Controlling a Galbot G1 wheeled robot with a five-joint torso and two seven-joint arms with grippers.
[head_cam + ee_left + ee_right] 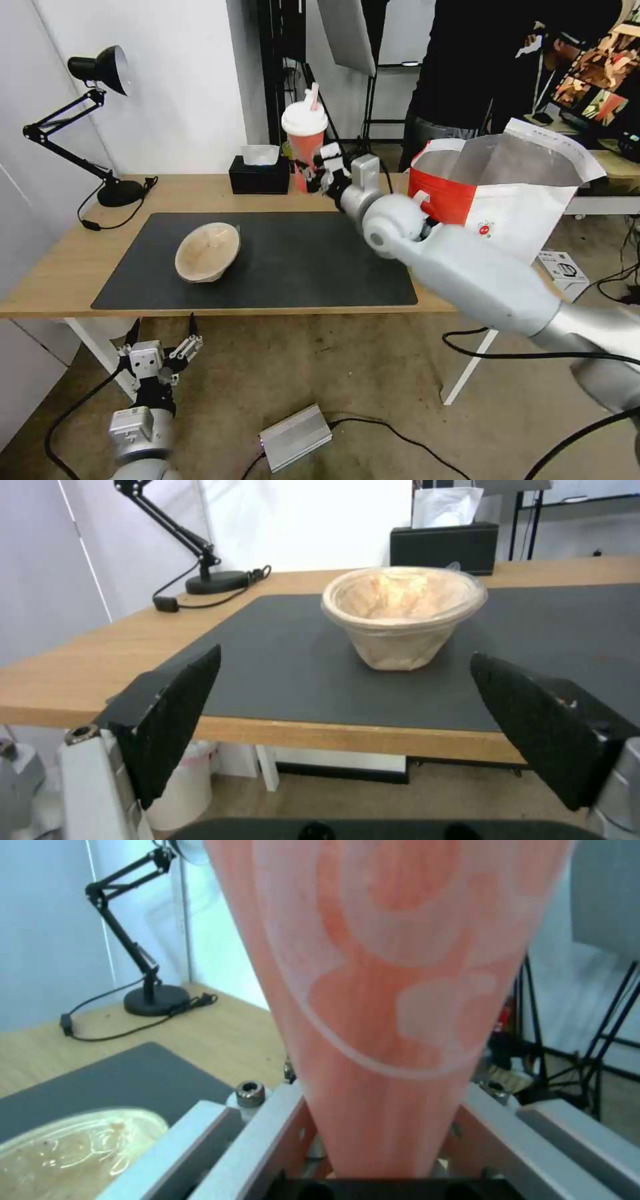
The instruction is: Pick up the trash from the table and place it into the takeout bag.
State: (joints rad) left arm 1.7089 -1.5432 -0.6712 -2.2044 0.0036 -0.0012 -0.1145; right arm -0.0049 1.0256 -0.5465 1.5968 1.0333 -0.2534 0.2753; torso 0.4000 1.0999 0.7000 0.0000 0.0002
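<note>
So from the head cam, the right gripper (319, 175) has the red cup (305, 139) clamped, lifted over the table (200, 190) beside the takeout bag (507, 193). Left wrist: left gripper (347, 720) spread wide, facing the beige bowl (403, 615) on the mat (280, 670). Right wrist: cup wedged between fingers (267, 1135).
</note>
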